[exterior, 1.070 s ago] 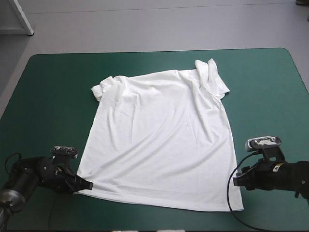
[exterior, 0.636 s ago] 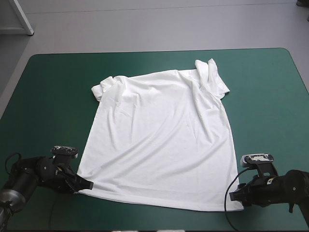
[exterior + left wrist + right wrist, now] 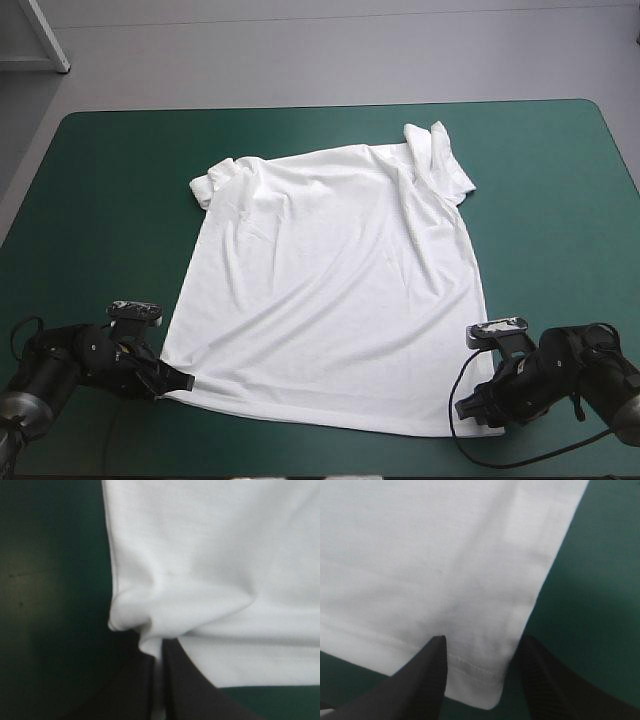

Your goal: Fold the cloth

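Observation:
The white T-shirt (image 3: 330, 290) lies spread flat on the teal-green cover (image 3: 100, 200), collar end far, hem near. Its sleeves are bunched at the far left (image 3: 205, 185) and far right (image 3: 435, 150). My left gripper (image 3: 178, 382) sits at the near-left hem corner, shut on the T-shirt; in the left wrist view the cloth (image 3: 215, 565) puckers into the closed gripper (image 3: 159, 670). My right gripper (image 3: 468, 410) is low at the near-right hem corner. In the right wrist view it (image 3: 482, 647) is open, its fingers (image 3: 432, 670) straddling the hem corner (image 3: 490, 690) of the T-shirt (image 3: 435, 555).
Teal-green cover shows in wide strips to the left and right (image 3: 560, 220) of the T-shirt. The table's near edge runs close behind both grippers. A few long creases cross the T-shirt's body.
My right arm has moved left and toward the near edge, bringing its gripper down onto the near-right hem corner. The left gripper and the T-shirt have stayed put.

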Motion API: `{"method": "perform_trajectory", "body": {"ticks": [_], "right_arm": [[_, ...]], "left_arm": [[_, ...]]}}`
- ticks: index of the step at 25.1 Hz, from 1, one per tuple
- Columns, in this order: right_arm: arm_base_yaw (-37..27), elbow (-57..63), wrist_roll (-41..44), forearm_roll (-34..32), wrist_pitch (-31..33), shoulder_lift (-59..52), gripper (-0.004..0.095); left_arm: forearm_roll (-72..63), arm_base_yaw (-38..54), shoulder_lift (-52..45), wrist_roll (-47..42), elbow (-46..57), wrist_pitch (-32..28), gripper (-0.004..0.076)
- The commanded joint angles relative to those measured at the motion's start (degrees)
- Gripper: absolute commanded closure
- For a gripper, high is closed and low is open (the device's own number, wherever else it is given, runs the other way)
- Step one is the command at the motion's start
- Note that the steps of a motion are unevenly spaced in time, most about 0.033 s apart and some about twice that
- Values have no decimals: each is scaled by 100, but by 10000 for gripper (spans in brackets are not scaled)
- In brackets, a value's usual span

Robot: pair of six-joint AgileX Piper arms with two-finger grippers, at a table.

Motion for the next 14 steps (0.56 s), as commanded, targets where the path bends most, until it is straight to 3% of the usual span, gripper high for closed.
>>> {"method": "perform_trajectory", "body": {"ticks": [1,4,8,14], "right_arm": [[195,11,375,23,-352,193,466],[195,11,420,23,-425,330,630],[195,11,383,-82,-561,352,928],[195,-145,306,-120,-1137,238,914]], "left_arm": [[17,-10,-53,-19,-151,-72,705],[84,-10,-53,-43,-151,-72,705],[84,-10,-53,-43,-151,-95,705],[43,-10,-156,-43,-185,-434,705]]}}
